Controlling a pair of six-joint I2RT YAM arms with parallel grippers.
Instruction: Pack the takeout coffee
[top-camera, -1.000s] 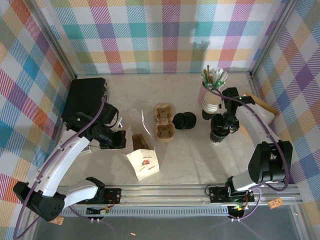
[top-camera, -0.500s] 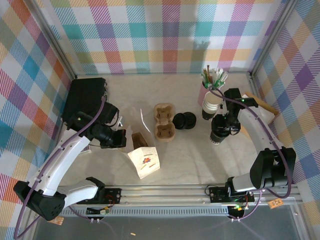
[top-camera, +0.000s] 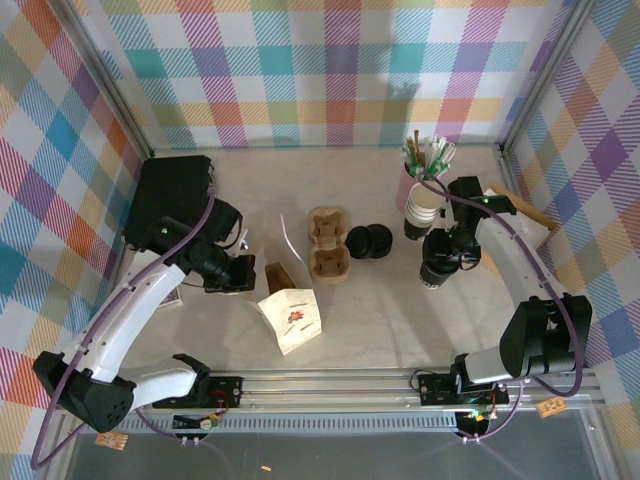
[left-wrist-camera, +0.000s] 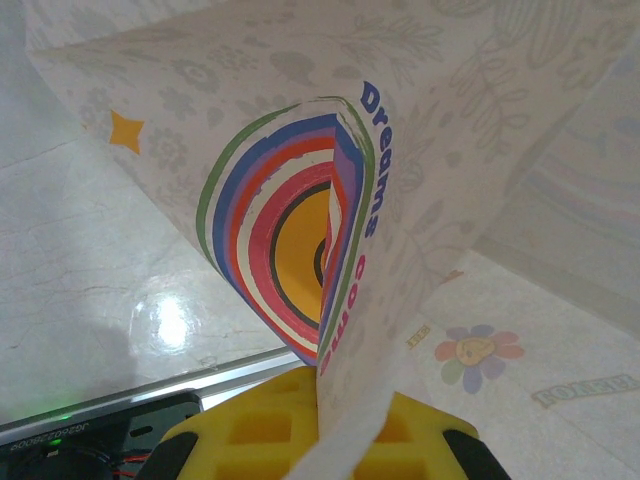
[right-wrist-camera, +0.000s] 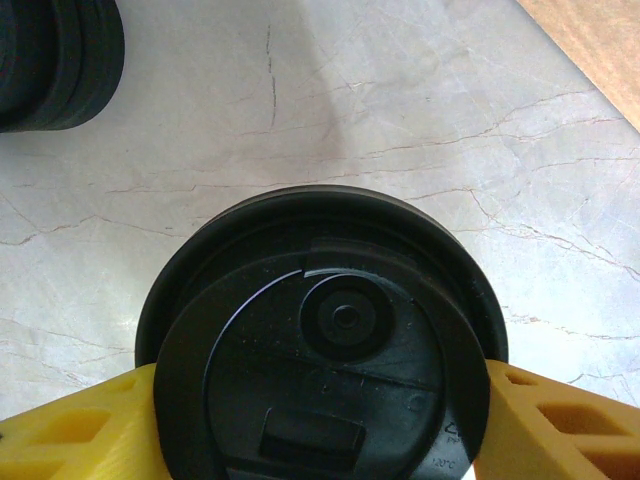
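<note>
Two tools are seen above the desk (top-camera: 385, 315). The left tool (top-camera: 240, 272) is closed on the upper edge of a white printed paper bag (top-camera: 291, 318). In the left wrist view the bag (left-wrist-camera: 400, 200) is seen pinched between the yellow fingers (left-wrist-camera: 230, 435) of the left tool (left-wrist-camera: 335, 425), with a rainbow print curved just ahead of them. The rest of the bag is spread out in front of this tool, with its brown inside shown just beside the fingertips.

The takeout coffee (top-camera: 433, 272) is gripped by the right tool (top-camera: 441, 262), whose jaws are set wide around its sides. In the right wrist view the round black lid of the takeout coffee (right-wrist-camera: 320, 350) is seen between the yellow fingers (right-wrist-camera: 560, 425) of the right tool (right-wrist-camera: 322, 440). Whether the cup is resting on the desk cannot be told.

Loose black lids (top-camera: 368, 241) are found near the right tool, on its inner side, with a cardboard cup carrier (top-camera: 328, 243) just beyond them. A stack of white cups (top-camera: 422, 208) is placed just behind the right tool.
</note>
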